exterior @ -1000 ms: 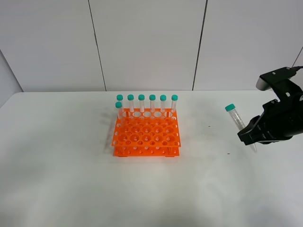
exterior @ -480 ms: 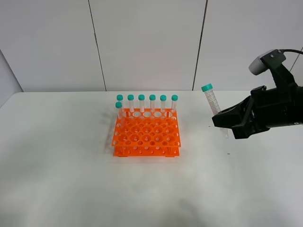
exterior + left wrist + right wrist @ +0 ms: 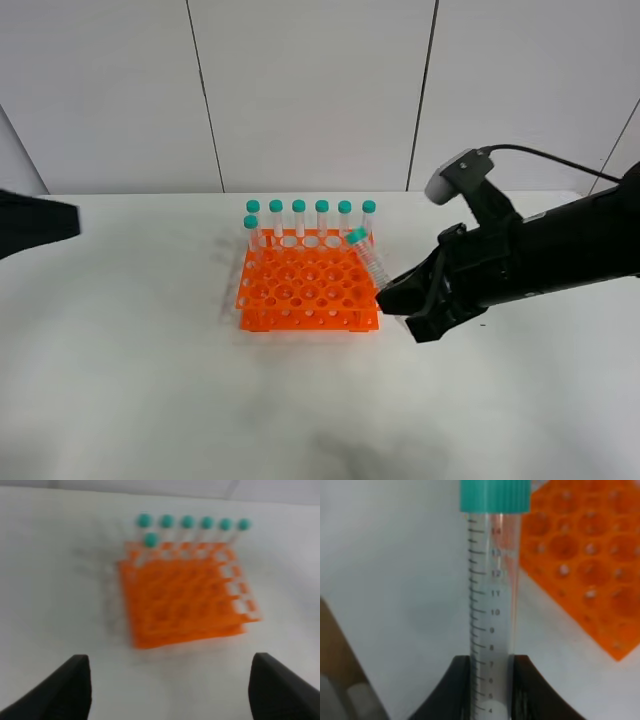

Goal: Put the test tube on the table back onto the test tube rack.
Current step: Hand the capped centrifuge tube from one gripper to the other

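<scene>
Beside the right edge of the bright orange two-tier plastic rack with its grid of round holes (image 3: 310, 285), the slender clear plastic test tube with a teal-green screw cap (image 3: 366, 257) is held above the white matte bench (image 3: 150, 380), tilted so its cap leans over the rack. The right claw (image 3: 490, 667) is clamped on the tube's lower stretch. This leaves the graduated upper body free, while the pointed tip is hidden. That tilt probably has to be righted before the tube can drop into a hole. Seven matching capped tubes (image 3: 310, 215) stand upright at the rack's far side, so the nearer holes are free. The left claw (image 3: 170, 685) is spread wide and empty, facing the rack from well back and moving in toward it.
</scene>
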Tool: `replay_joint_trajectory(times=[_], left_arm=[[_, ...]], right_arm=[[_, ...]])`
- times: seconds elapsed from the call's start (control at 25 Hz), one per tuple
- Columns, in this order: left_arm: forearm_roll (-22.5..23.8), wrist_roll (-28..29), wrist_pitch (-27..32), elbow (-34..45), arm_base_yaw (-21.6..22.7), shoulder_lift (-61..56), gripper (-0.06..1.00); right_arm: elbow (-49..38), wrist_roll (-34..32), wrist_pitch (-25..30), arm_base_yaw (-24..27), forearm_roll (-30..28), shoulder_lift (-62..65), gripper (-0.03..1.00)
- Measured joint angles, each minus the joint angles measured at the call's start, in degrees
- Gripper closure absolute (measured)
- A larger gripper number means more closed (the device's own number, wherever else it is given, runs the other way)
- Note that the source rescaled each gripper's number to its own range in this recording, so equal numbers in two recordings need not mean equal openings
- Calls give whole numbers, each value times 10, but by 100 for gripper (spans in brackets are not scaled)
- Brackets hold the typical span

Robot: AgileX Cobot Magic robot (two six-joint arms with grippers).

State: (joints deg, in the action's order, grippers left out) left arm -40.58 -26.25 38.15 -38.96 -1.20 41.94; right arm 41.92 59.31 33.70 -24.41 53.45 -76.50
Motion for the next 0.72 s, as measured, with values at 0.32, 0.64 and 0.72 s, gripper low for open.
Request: replay_joint_trajectory(times=[0.32, 0.64, 0.72], left_arm=[[-324, -288, -15, 0, -37, 193, 0], [-477, -388, -93, -2, -177, 297, 0], [-514, -415, -97, -12, -203, 317, 0]], right_arm=[[56, -14, -5, -32, 2, -20, 93], [62, -24, 1, -32, 5, -34, 93], [62, -24, 13, -32, 6, -37, 93]])
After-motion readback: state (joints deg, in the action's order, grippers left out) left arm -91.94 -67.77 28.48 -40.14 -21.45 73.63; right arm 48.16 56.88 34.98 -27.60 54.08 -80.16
